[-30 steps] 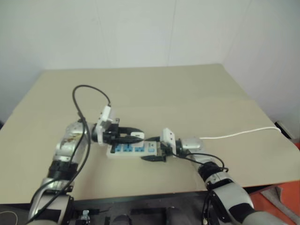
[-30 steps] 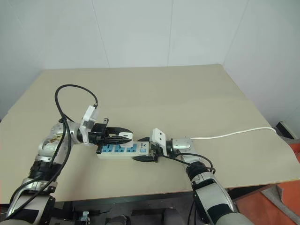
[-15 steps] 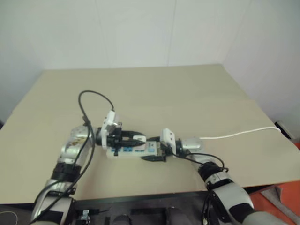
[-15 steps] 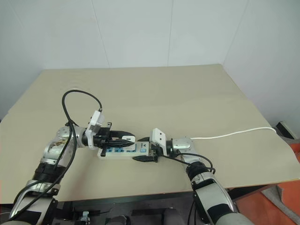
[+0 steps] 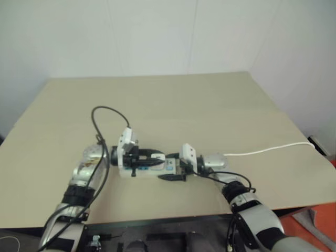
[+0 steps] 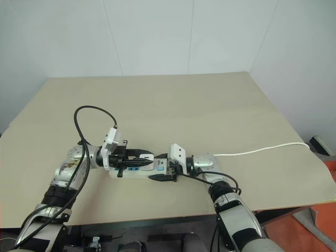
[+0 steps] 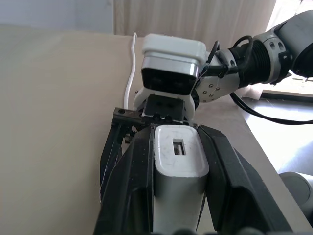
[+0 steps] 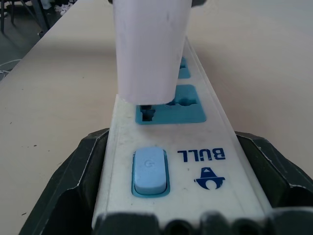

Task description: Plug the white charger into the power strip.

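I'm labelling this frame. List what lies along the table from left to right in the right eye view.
left gripper holding the white charger → power strip → right gripper → white cord trailing to the table's right edge.

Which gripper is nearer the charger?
Left. The left gripper is shut on the charger; the right gripper clamps the strip beside it.

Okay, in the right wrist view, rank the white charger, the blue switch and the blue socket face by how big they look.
1. white charger, though it is not the nearest to the camera
2. blue socket face, partly hidden by the charger
3. blue switch
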### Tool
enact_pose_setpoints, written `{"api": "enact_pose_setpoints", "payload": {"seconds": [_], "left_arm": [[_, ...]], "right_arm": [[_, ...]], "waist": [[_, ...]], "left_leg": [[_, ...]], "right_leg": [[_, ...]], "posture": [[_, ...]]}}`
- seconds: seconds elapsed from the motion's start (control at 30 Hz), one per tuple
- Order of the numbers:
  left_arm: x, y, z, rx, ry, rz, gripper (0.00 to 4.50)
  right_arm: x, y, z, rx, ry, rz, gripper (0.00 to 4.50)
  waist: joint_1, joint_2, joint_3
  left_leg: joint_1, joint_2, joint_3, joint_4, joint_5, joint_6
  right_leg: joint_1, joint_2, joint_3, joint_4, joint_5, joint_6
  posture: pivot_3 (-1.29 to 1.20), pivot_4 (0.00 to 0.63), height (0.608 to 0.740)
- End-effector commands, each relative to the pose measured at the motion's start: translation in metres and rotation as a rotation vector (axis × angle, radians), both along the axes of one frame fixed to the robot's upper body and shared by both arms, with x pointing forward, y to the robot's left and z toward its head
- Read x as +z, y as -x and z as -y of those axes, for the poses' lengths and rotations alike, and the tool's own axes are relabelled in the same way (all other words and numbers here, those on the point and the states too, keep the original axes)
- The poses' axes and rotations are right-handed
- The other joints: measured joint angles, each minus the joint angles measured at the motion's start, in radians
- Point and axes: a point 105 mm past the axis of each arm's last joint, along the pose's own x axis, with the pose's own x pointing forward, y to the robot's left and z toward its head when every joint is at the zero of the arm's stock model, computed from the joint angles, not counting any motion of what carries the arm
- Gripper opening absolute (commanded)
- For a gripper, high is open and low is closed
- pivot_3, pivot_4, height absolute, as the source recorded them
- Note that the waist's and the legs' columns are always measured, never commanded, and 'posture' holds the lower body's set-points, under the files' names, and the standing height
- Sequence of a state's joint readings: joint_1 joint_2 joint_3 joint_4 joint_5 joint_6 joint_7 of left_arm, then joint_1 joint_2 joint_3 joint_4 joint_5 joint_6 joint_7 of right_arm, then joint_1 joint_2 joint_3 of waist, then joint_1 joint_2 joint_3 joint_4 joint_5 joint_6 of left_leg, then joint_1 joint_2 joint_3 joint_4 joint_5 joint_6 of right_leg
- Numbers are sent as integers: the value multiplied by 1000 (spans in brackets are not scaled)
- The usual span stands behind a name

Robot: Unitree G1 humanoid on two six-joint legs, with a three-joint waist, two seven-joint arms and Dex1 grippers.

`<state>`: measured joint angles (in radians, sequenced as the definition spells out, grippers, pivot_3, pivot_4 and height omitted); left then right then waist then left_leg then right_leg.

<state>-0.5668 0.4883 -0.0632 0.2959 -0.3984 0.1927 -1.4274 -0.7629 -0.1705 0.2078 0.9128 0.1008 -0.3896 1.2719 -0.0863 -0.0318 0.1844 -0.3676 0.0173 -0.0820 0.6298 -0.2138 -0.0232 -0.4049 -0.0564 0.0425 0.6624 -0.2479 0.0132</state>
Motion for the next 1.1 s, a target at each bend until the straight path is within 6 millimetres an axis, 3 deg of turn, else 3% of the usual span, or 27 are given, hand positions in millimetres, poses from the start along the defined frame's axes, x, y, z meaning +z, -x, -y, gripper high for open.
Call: {"api": "enact_pose_setpoints", "payload": {"seconds": [0.03, 1.1], "left_arm": [[1, -1, -2, 4, -5, 21, 1035], [-31, -12, -14, 72, -86, 6, 1035]], "right_arm": [[-4, 3, 1, 16, 30, 4, 3428], [-5, 4, 1, 21, 33, -3, 3428]], "waist": [[0, 0, 0], [13, 1, 0]], "left_leg": [[0, 0, 0, 0, 0, 0], [4, 0, 0, -1, 0, 0]], "right_leg": [[0, 0, 0, 0, 0, 0], [3, 0, 0, 0, -3, 5]], "posture": [[0, 150, 740], [0, 150, 740]]}}
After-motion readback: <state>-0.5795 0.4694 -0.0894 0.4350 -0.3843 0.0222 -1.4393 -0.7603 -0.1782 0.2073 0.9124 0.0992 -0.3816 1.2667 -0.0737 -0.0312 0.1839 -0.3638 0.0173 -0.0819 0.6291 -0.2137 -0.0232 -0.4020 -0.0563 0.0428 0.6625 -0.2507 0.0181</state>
